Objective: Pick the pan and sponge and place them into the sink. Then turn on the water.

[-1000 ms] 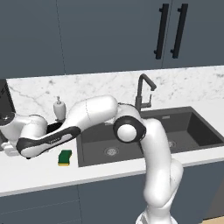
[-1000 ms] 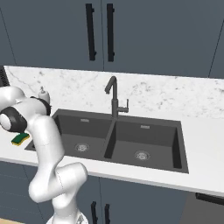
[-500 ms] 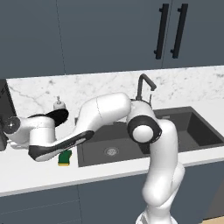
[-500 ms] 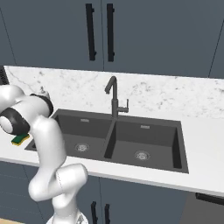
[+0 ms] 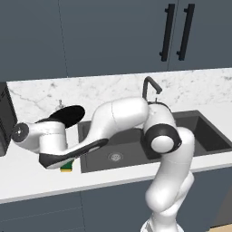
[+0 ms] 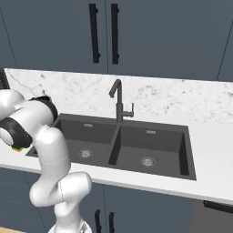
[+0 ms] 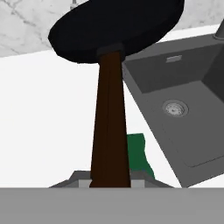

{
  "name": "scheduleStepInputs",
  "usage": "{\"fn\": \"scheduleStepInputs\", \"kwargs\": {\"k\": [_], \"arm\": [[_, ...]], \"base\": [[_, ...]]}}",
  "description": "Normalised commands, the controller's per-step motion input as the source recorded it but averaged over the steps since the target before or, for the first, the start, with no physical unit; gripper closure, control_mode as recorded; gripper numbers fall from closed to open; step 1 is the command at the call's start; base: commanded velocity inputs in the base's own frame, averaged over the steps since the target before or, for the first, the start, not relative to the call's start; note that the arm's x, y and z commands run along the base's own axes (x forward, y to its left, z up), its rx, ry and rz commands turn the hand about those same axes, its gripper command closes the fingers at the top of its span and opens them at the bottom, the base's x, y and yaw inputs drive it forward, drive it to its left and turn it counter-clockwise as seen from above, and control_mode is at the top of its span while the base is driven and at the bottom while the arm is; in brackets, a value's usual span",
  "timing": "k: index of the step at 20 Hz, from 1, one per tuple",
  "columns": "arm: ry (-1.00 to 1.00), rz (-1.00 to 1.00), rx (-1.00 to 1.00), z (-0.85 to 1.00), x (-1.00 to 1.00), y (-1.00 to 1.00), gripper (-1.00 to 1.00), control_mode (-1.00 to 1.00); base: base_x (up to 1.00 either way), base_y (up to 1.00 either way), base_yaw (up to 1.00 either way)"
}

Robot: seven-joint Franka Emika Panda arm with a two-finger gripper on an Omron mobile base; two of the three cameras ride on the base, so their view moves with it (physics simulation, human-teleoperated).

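Pan held by its handle above the counter, left of the sink.

We see the gripper (image 7: 110, 183) closed narrowly on the near end of the pan's (image 7: 116, 28) long reddish-brown handle, with the black round pan raised clear of the white counter (image 7: 48, 109). In the left base view the pan (image 5: 68, 114) hangs beside the sink's (image 5: 136, 149) left rim, in front of the marble backsplash (image 5: 41, 93). The sponge (image 7: 138, 153) lies on the counter just beside the sink's (image 7: 183, 109) front left corner; we see its green top under the handle, and from the left base camera it (image 5: 67, 167) peeks out beneath the arm. The tap (image 6: 119, 98) stands at the sink's (image 6: 132, 145) back edge between the two basins.
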Motion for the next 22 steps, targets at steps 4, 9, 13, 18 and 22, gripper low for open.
{"fn": "scheduleStepInputs", "kwargs": {"k": [4, 9, 13, 18, 22], "arm": [[0.12, -0.33, 0.14, 0.0, -0.19, -0.82, 1.0, -1.0], [0.01, -0.33, 0.0, -0.04, 0.0, -0.65, 1.0, -1.0], [0.0, -0.21, 0.02, 0.0, -0.01, -0.81, 1.0, -1.0], [0.0, -0.07, 0.02, -0.03, -0.09, -0.69, 1.0, -1.0], [0.0, -0.09, 0.08, -0.09, 0.0, -0.74, 1.0, -1.0]], "base": [[0.0, 0.0, 0.0], [0.0, 0.0, 0.0], [0.0, 0.0, 0.0], [0.0, 0.0, 0.0], [0.0, 0.0, 0.0]]}}
